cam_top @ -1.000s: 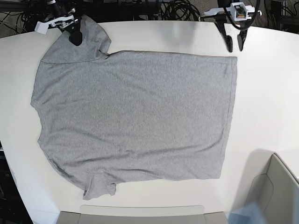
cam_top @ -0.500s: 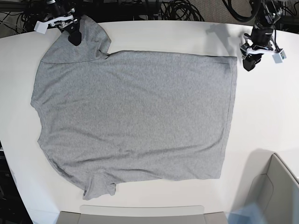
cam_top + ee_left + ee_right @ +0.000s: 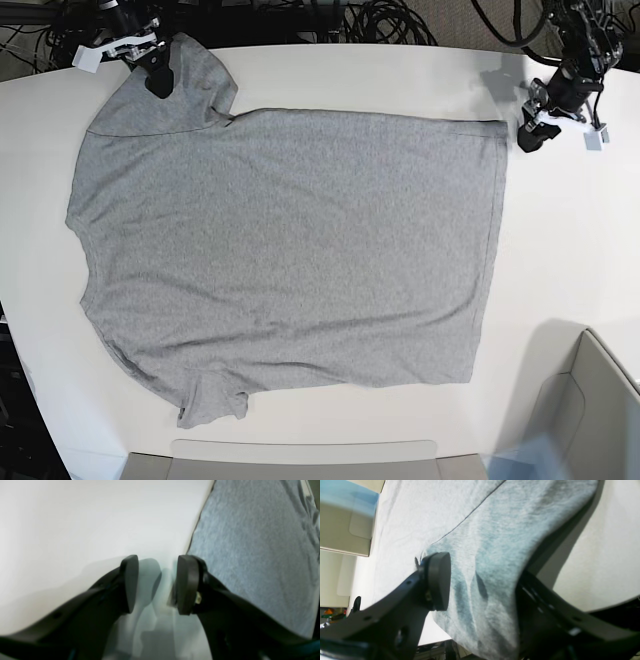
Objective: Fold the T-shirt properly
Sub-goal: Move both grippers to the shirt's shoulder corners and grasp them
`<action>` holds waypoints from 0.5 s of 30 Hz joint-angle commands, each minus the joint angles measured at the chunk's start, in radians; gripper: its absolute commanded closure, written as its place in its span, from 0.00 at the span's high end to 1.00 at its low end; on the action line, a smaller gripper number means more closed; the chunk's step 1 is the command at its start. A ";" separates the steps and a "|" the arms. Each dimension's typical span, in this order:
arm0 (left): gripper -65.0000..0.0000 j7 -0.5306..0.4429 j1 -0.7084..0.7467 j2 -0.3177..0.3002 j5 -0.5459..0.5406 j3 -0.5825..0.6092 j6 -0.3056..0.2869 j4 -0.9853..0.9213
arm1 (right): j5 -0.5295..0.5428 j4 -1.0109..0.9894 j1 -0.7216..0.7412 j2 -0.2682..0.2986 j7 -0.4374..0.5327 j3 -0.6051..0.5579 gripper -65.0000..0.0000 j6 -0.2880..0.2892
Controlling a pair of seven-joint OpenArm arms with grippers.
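The heather-grey T-shirt (image 3: 290, 250) lies spread flat on the white table (image 3: 560, 240), plain side up, no lettering showing. Its hem is on the right and its sleeves on the left. My right gripper (image 3: 158, 78) is at the far-left sleeve. In the right wrist view its jaws stand apart (image 3: 482, 585) with sleeve cloth (image 3: 500, 542) between them and draped over one finger. My left gripper (image 3: 528, 138) is low over the table just right of the far hem corner. In the left wrist view it is open (image 3: 157, 585) on bare table, with the shirt edge (image 3: 250, 542) beside the right finger.
A grey bin (image 3: 600, 400) stands at the near right corner and a flat grey tray (image 3: 300, 458) at the near edge. Black cables (image 3: 380, 20) lie behind the table. A beige bin (image 3: 345, 517) shows in the right wrist view.
My left arm swung from the far middle-right edge to the right and came down beside the shirt's far hem corner. The right arm and the shirt have not moved.
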 commanded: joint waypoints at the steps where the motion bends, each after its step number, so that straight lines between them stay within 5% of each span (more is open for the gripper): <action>1: 0.40 0.044 0.008 0.001 0.026 0.028 -0.002 0.000 | 0.001 -0.003 -0.014 0.008 -0.029 0.004 0.45 -0.041; 15: 0.37 0.044 0.043 0.004 0.026 0.164 -0.008 -0.003 | 0.000 0.004 -0.018 0.023 -0.029 0.004 0.45 -0.041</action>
